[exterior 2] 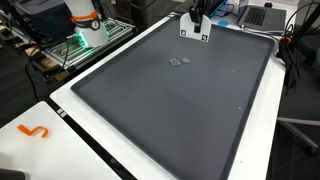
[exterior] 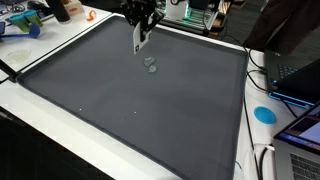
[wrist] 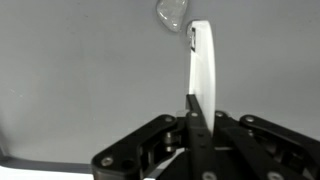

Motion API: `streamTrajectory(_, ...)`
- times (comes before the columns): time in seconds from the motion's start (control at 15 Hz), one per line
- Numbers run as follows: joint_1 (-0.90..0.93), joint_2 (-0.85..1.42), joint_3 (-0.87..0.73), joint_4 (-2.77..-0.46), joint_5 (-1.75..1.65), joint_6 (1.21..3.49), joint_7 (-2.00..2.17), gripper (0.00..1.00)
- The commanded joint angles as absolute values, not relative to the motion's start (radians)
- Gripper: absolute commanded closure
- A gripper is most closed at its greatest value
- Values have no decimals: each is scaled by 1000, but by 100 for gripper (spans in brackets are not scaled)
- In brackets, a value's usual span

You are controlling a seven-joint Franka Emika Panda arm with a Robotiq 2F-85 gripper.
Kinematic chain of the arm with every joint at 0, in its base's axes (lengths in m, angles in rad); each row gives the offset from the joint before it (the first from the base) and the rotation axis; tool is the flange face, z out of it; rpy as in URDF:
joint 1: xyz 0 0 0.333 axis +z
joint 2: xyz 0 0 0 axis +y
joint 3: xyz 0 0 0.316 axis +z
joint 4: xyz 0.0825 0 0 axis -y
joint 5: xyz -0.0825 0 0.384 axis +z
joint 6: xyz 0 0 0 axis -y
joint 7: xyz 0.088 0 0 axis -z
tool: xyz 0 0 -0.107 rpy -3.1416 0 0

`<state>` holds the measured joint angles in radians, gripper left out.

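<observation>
A: Gripper state?
B: Gripper (exterior: 139,24) fingers nearly closed, pinching 1 thin white sheet (exterior: 138,40). In the wrist view the sheet (wrist: 200,62) stands edge-on.
A: Where's the sheet?
B: Hanging upright over the far part of the dark gray mat (exterior: 130,110). 2 small clear objects lie near it on the mat, untouched.

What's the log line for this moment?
gripper shut on white strip | strip over grey mat | clear pieces lie nearby
</observation>
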<state>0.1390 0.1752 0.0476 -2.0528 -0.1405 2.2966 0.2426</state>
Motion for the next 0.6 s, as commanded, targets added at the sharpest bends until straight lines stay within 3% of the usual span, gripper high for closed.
streamTrajectory(0.0, 169, 189, 55, -2027, -231, 2241, 323, 99)
streamTrajectory(0.53, 216, 234, 69, -1985, -341, 2199, 374, 99)
